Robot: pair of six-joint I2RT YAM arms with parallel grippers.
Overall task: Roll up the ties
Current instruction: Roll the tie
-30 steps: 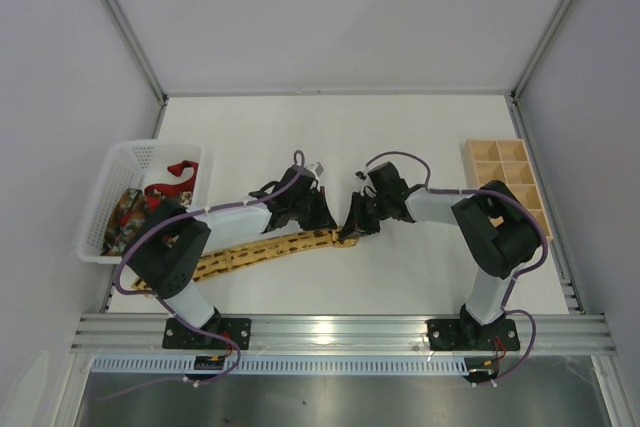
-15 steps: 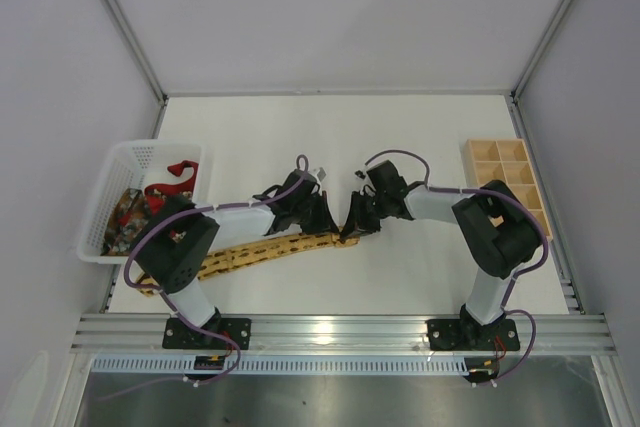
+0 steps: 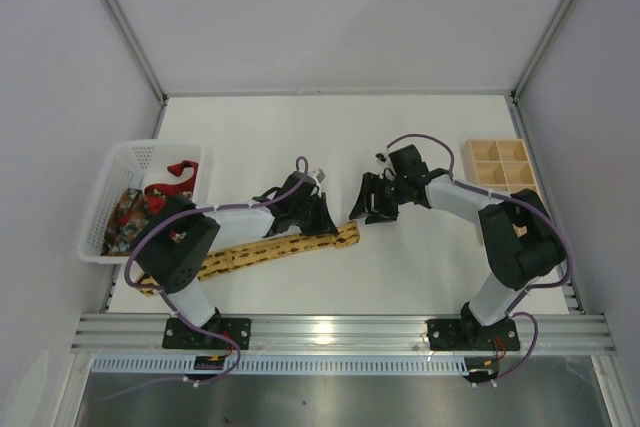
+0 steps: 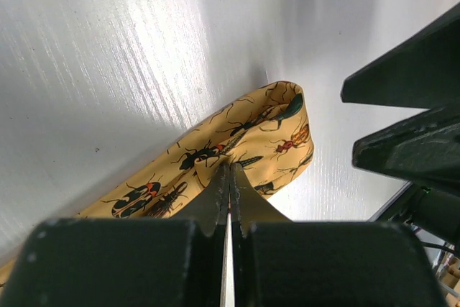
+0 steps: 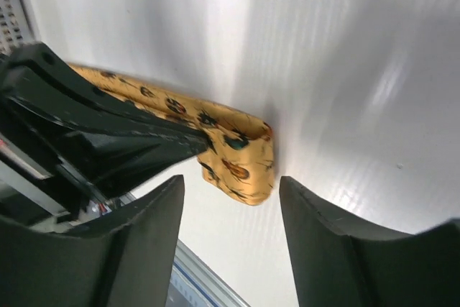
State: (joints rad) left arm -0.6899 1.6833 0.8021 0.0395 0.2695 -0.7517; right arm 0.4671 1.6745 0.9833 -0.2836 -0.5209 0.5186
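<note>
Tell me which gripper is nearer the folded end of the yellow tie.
Left. The left gripper is shut on the yellow tie just behind its folded end; the right gripper hangs open beyond that end, not touching it.

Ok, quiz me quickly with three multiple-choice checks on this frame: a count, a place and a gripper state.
1. How many ties are in the white basket? A none. B two. C four.
2. Where does the yellow tie lie? A on the table. B in the white basket. C hanging off the table edge.
3. How is the right gripper? A shut on the yellow tie. B shut on nothing. C open, clear of the tie.

Answers:
1 B: a red tie and a dark patterned tie lie in it.
2 A: it stretches flat across the table, its folded end at the left gripper.
3 C: its wrist view shows both fingers spread apart, with the folded end beyond them and untouched.
</note>
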